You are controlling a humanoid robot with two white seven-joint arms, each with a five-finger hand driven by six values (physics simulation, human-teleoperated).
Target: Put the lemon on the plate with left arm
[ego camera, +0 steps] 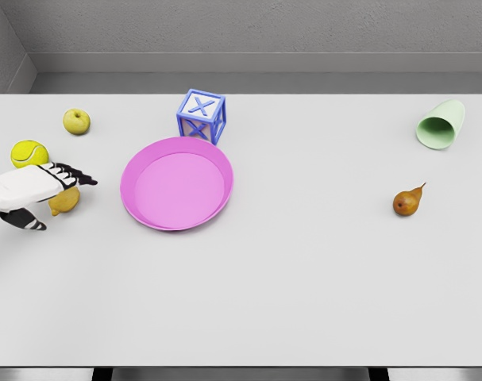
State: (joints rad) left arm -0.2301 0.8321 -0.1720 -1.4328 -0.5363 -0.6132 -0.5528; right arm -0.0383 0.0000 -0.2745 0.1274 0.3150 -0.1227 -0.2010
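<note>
Head view, one frame. White worktop [304, 302] filled most of the picture, grey wall behind it.

Left hand [54, 186] came in from the left edge, low on the left side. White back of hand, dark fingers [75, 176] stretched toward the right, thumb [26, 222] hanging below. It sat over the lemon [64, 202], which showed as a yellow-orange lump under the fingers, resting on the worktop. Fingers looked extended over the fruit rather than wrapped round it; whether they touched or gripped it could not be told from this angle. Right arm did not show.

Lemon lay at the far left of the worktop, near the pink plate [177, 216] but apart from it, with bare worktop between the two. Plate was round, shallow, with nothing on it.

Tennis ball [28, 152] sat just behind the hand, close to the wrist. Small yellow-green apple [76, 121] stood farther back, apart from the ball. Blue open-frame block [201, 115] with an X on its faces stood just behind the plate's far rim, near touching in the picture.

On the right side, well apart from everything else: a pale green cup [441, 125] lay on its side, mouth facing lower left; a brown pear [408, 201] lay nearer, stalk pointing up to the right.
</note>
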